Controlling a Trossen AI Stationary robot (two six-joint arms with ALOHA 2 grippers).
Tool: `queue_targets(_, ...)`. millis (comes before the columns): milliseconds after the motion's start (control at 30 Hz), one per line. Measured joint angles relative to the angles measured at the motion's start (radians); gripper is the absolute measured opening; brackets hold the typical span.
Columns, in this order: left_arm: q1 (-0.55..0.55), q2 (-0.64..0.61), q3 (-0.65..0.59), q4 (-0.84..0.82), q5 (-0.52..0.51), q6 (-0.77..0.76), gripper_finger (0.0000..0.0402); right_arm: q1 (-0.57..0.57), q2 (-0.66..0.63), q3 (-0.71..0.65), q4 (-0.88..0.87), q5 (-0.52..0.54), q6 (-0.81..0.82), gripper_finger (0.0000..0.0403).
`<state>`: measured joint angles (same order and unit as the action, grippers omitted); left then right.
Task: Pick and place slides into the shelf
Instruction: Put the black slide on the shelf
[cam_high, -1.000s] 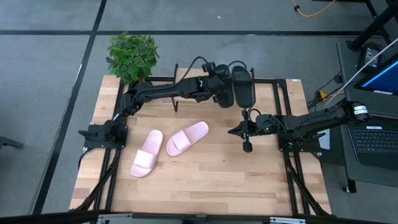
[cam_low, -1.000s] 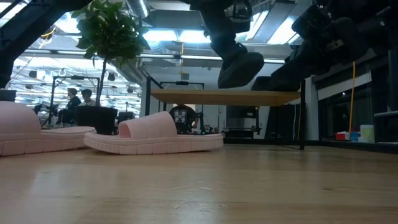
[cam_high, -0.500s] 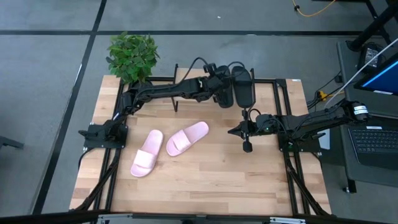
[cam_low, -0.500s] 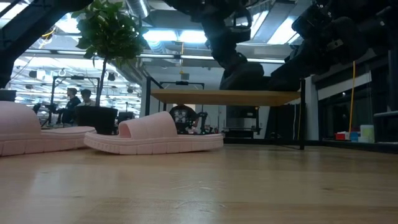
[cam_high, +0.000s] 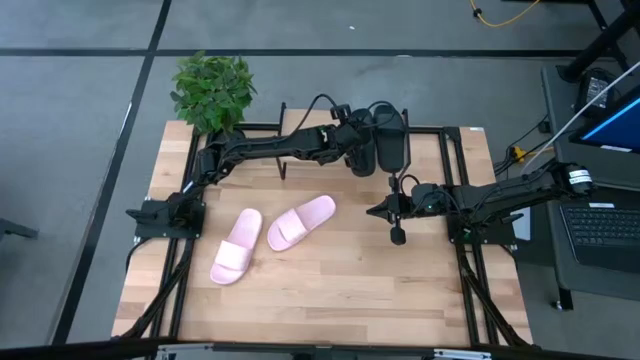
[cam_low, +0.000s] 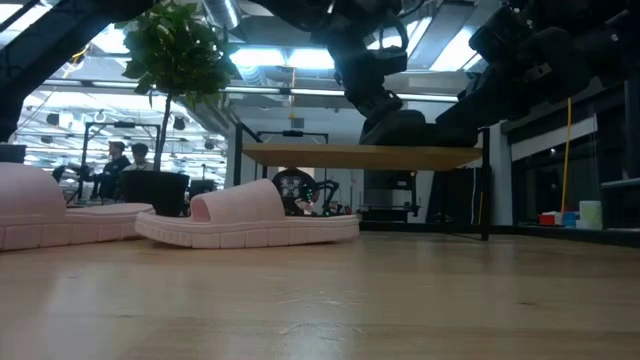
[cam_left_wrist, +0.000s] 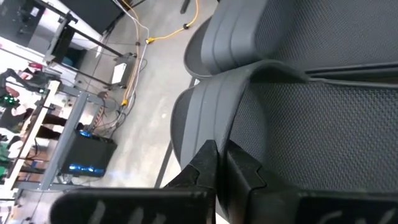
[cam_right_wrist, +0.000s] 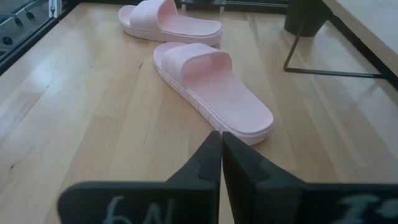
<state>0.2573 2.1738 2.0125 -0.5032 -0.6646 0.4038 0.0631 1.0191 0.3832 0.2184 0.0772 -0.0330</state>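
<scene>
Holding my left gripper (cam_high: 362, 152) with fingers pressed together at the black slides (cam_high: 390, 138) on the shelf (cam_low: 360, 156), I log two pink slides (cam_high: 301, 222) unshelved on the tabletop (cam_high: 330, 290), right gripper (cam_high: 397, 235) closed, empty, waiting nearby.

Handwritten "6N" on right hand (cam_right_wrist: 221, 163)
</scene>
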Motion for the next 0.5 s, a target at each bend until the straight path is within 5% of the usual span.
queue_targets(500, 0.000, 0.000, 0.000, 0.040, 0.012, 0.022, 0.0033, 0.000, 0.000, 0.000, 0.000, 0.000, 0.004, 0.0016)
